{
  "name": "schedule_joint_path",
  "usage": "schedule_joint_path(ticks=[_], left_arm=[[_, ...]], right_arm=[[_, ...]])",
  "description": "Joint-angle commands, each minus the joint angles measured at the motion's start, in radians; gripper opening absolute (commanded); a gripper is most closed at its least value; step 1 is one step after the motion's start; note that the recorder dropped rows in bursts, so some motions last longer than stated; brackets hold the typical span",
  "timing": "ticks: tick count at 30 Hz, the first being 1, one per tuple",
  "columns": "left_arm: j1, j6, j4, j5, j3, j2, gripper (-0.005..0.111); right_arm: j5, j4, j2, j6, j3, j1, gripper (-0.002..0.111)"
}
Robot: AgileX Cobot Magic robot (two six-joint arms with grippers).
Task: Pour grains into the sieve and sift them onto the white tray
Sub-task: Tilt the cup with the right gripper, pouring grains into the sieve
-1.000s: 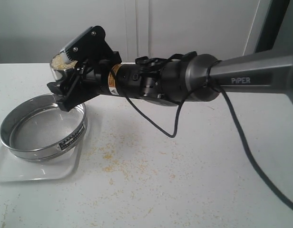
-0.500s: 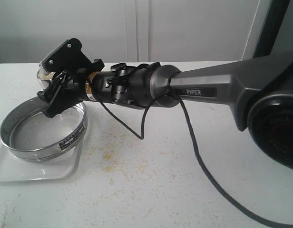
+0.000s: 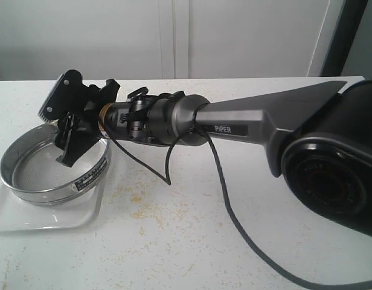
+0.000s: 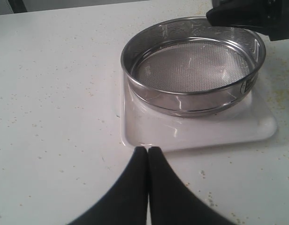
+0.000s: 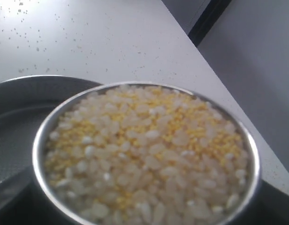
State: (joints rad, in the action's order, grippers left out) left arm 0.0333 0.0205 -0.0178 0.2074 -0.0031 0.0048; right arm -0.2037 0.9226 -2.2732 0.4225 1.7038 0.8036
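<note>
My right pincer [image 3: 66,124] is gripping a steel cup [image 5: 40,140] of grains [image 5: 149,159], jaws wide, above the sieve's [image 3: 30,182] rim; the sieve is sitting on the white tray [image 3: 50,219]; my left pincer [image 4: 148,151] is hanging closed, empty, nearby.

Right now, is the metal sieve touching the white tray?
Touching. The left wrist view shows the sieve resting on the white tray, its bottom rim against the tray floor with no gap.

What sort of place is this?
Probably a robotics test bench rather than a kitchen: a robot arm over a plain white table, a sieve on a white tray, a steel cup of grains.
</note>
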Motion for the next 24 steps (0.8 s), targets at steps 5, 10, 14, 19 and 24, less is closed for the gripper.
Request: schedule_joint_path(ticks=[5, 10, 14, 19, 24], left_arm=[[0.002, 0.001, -0.007, -0.003, 0.003, -0.005, 0.000], [0.002, 0.001, -0.007, -0.003, 0.003, -0.005, 0.000], [0.002, 0.001, -0.007, -0.003, 0.003, -0.005, 0.000], [0.002, 0.001, -0.007, -0.003, 0.003, -0.005, 0.000], [0.002, 0.001, -0.007, -0.003, 0.003, -0.005, 0.000]], right_arm=[[0.049, -0.003, 0.009, -0.112, 0.034, 0.003, 0.000], [0.052, -0.003, 0.005, -0.179, 0.034, 0.003, 0.000], [0.073, -0.003, -0.001, -0.220, 0.041, 0.003, 0.000], [0.094, -0.003, -0.005, -0.247, 0.064, 0.003, 0.000], [0.117, -0.003, -0.005, -0.315, 0.080, 0.003, 0.000]])
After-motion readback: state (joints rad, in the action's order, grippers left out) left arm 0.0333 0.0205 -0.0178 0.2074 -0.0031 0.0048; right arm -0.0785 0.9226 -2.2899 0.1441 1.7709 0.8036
